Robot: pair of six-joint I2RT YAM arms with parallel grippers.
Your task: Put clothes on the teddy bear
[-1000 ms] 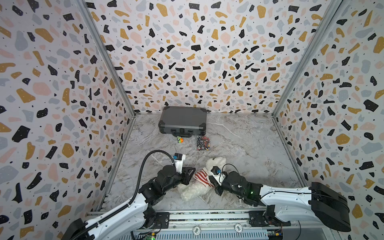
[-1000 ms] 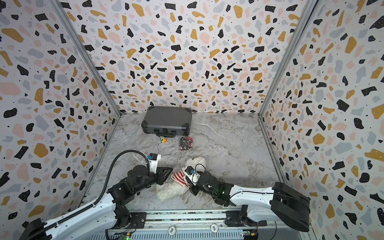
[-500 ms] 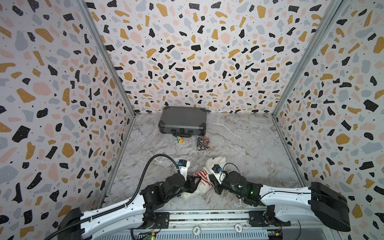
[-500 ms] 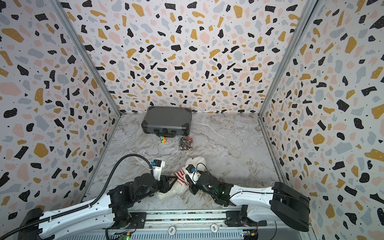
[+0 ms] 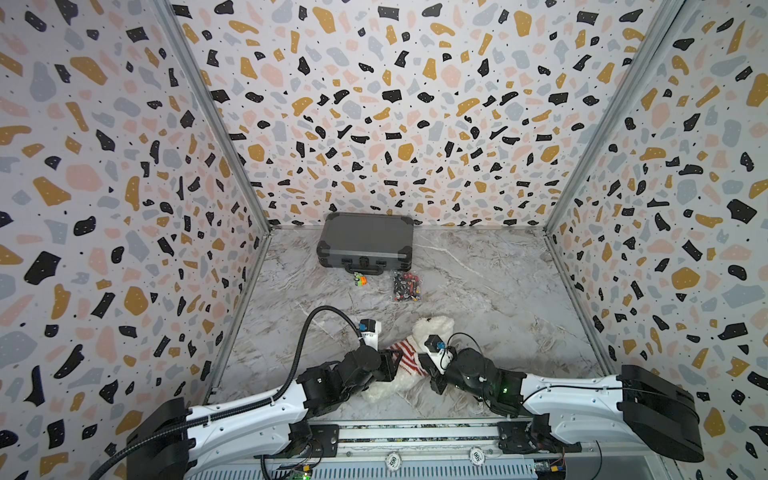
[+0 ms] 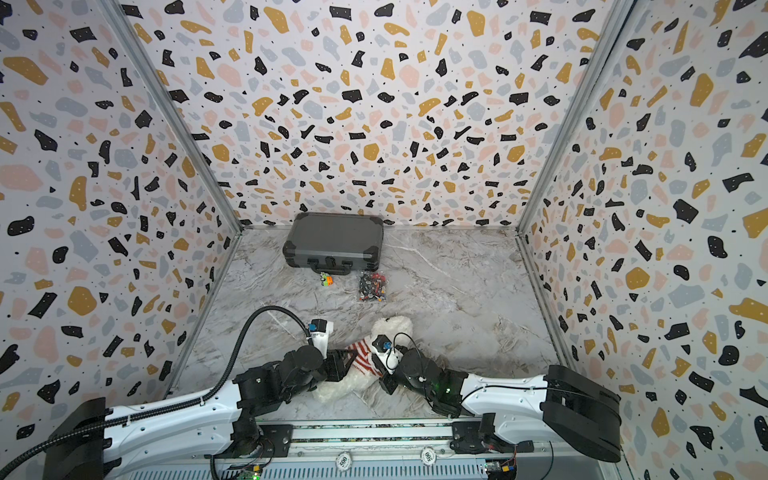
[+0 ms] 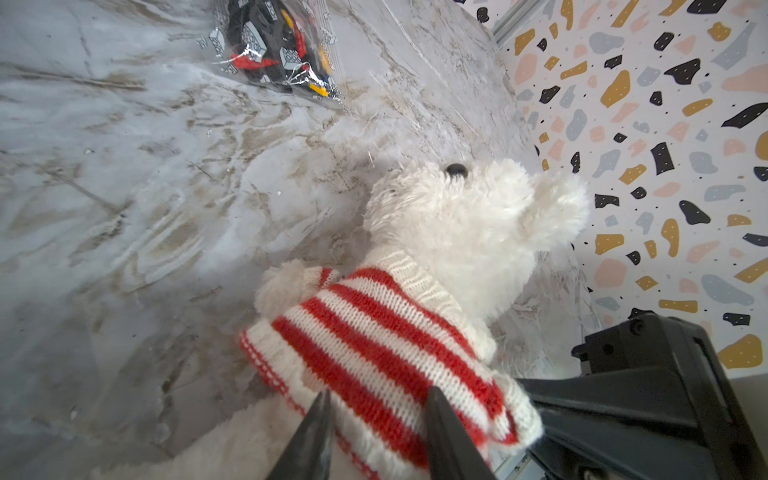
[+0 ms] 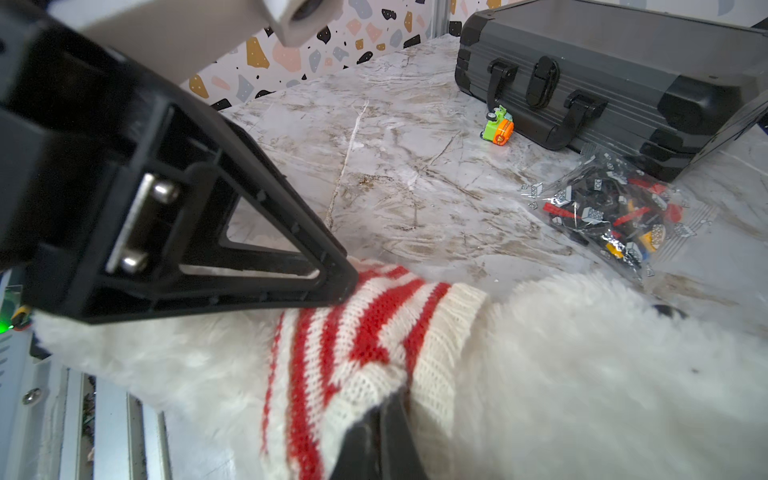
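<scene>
Top views both show the grey case [image 5: 365, 243] by the far wall and, near the front rail, the teddy bear [image 5: 430, 330] lying on the marble tabletop [image 5: 498, 299], long axis diagonal, head toward the far right, legs toward the near left. Its red-and-white striped sweater [image 7: 374, 332] covers the chest; the left gripper [image 7: 379, 392] sits at the hem with jaws apart, while the right gripper [image 8: 395, 401] is pinched tight on the knit near the collar. A bag of bricks [image 5: 407, 286] and a small green-and-orange toy [image 5: 359, 279] lie just before the case.

The white teddy bear [image 5: 432, 328] wears a red-and-cream striped sweater [image 5: 405, 359].
</scene>
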